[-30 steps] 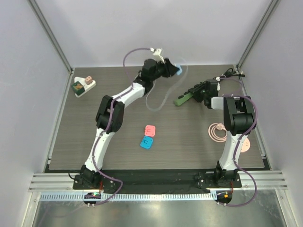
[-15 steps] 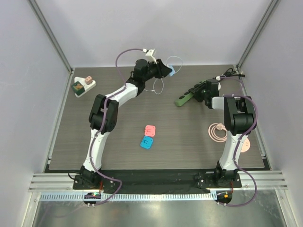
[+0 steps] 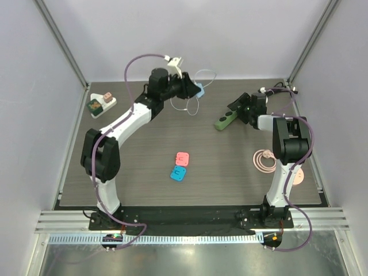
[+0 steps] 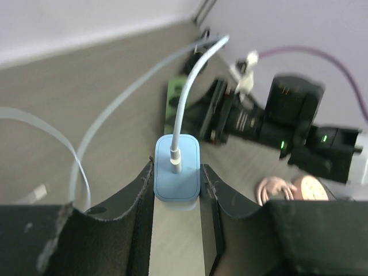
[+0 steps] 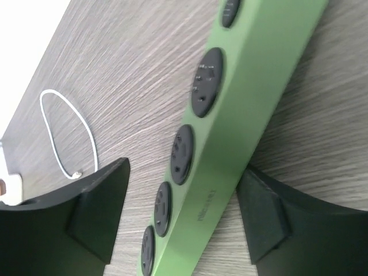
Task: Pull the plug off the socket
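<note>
We see a left arm (image 3: 129, 118) and a right arm (image 3: 279, 178) built of white links with black joints, and a purple cable (image 4: 299, 49) loops along each. The left pincer (image 4: 177, 175) has matte black fingers (image 4: 123, 210) with rough edges. The green dots (image 4: 323, 138) on the right arm may be status lights.

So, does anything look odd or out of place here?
Only mildly: the blue plug is held off the table by the left gripper, its white cable trailing in loose loops. The green power strip lies askew between the open fingers of the right gripper. Nothing looks damaged.
</note>
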You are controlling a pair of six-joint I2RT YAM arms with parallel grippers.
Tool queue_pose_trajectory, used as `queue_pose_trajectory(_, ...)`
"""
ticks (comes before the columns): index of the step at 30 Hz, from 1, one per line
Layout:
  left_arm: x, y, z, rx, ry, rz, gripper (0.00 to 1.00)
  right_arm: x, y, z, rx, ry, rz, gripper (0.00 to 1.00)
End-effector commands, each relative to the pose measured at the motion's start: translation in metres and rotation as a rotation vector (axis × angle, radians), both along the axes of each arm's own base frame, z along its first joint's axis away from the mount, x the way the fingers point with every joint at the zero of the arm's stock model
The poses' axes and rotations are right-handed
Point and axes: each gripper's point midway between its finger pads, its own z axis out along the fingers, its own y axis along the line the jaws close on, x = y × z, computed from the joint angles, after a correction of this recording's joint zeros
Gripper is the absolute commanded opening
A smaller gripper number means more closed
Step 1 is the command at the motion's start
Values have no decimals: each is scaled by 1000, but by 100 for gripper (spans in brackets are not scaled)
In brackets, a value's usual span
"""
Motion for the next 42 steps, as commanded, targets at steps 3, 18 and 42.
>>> queue_pose_trajectory(3,-43,21,-49,-104,260,98,0,-1,-4,38,-61,-87,34,83)
queue_pose_trajectory(18,-87,57,-130,-88,495,263,1,-44,-30,93,-212,-173,5,93)
queue_pose_trajectory(42,-98,87,-184,103,600,378,84,-50,-11,132,-25,-289,65,92)
